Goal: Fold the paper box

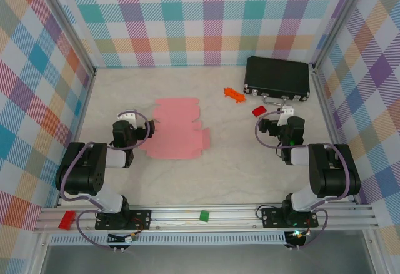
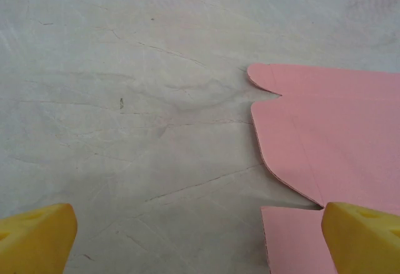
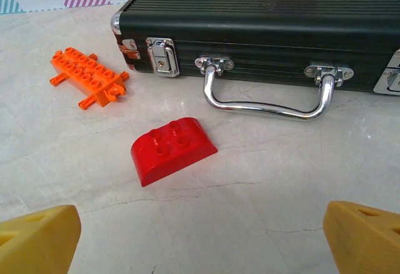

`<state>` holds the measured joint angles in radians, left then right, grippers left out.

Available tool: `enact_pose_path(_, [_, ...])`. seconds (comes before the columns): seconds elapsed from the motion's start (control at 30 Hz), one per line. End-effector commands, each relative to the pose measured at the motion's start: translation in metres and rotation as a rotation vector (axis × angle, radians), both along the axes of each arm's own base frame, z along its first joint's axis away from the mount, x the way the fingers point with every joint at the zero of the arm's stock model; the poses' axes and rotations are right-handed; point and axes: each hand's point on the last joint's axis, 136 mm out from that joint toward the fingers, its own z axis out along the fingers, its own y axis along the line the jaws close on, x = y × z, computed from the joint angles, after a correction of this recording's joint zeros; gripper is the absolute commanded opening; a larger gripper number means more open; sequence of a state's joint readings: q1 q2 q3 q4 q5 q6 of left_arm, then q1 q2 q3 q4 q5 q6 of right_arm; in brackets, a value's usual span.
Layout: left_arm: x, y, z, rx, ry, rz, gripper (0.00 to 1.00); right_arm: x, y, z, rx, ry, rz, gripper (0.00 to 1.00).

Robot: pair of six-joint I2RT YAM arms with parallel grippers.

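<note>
Fingers [image 2: 37, 239] of the left gripper [image 2: 199, 239] gape empty over bare table [image 2: 125, 130]; the paper box [image 2: 331, 130], a flat sheet, lies with its tabbed edge by that gripper's right fingertip. Right gripper [image 3: 200, 239], also spread, faces a red brick [image 3: 174, 149].

Black arms [image 1: 84, 175] with lilac cables [image 1: 257, 133], yellow gripper fingertips [image 2: 36, 239].

Bare tabletop [image 1: 237, 161] stretches open between the paper box [image 1: 178, 129] and the right tool [image 3: 200, 243]. Ahead of that tool stand a red brick [image 3: 173, 149], an orange piece [image 3: 87, 77] and a black case [image 3: 269, 30].
</note>
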<state>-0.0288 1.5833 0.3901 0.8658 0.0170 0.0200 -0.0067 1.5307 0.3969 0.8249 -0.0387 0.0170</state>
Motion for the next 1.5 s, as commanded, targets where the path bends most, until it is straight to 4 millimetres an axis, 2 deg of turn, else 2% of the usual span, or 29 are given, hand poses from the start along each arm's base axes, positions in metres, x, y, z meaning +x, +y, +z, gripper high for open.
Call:
enact_pose_path(0.0, [0.007,-0.003,0.009,0.007,-0.027,-0.016,1.0,0.005,0.005,0.005,-0.001,-0.014,0.024,0.99])
enact_pose_path(0.97, [0.006,-0.002,0.01,0.007,-0.033,-0.012,1.0,0.004,0.004,0.006,-0.002,-0.02,0.02,0.99])
enact_pose_path(1.13, [0.003,0.015,0.032,0.017,-0.016,0.095,1.0,0.003,-0.012,0.028,0.003,0.038,-0.083,0.99])
enact_pose_path(1.23, [-0.001,0.024,0.056,-0.016,0.017,0.166,1.0,-0.001,-0.014,0.044,0.053,0.139,-0.126,0.99])
enact_pose_path(1.3, [-0.006,0.019,0.069,-0.072,0.046,0.158,1.0,-0.006,-0.011,0.055,0.118,0.198,-0.146,0.99])
enact_pose_path(1.37, [-0.012,0.008,0.076,-0.124,0.095,0.129,1.0,-0.011,0.0,0.062,0.209,0.257,-0.13,0.99])
enact_pose_path(1.43, [-0.019,-0.004,0.079,-0.158,0.156,0.096,0.99,-0.015,0.022,0.07,0.278,0.321,-0.062,0.99])
enact_pose_path(1.47, [-0.022,-0.011,0.081,-0.168,0.184,0.078,0.95,-0.018,0.034,0.073,0.289,0.341,-0.03,0.99])
